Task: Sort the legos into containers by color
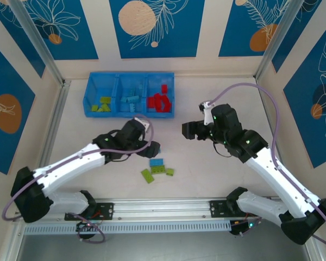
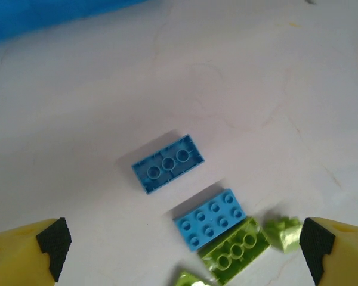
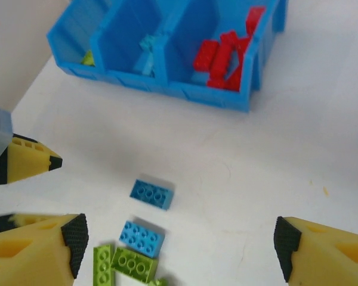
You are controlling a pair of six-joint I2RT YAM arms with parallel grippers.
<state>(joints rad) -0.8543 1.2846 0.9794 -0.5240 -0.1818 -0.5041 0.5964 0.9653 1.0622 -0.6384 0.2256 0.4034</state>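
1. Legos, small studded plastic bricks, are mostly binned: red bricks (image 3: pixel 224 56) in the right compartment of the long bright blue plastic bin (image 1: pixel 129 113), light blue in the middle, lime green on the left.
2. Loose on the white table (image 1: pixel 206 174), well apart from the bin: two light blue bricks (image 2: pixel 167 164), one studs down, and lime green bricks (image 2: pixel 235 250) just beside them.
3. Left gripper (image 2: pixel 185 238) hovers over that cluster, fingers spread wide, gripping nothing.
4. Right gripper (image 3: pixel 179 235) hangs to the cluster's right, jaws apart and empty.
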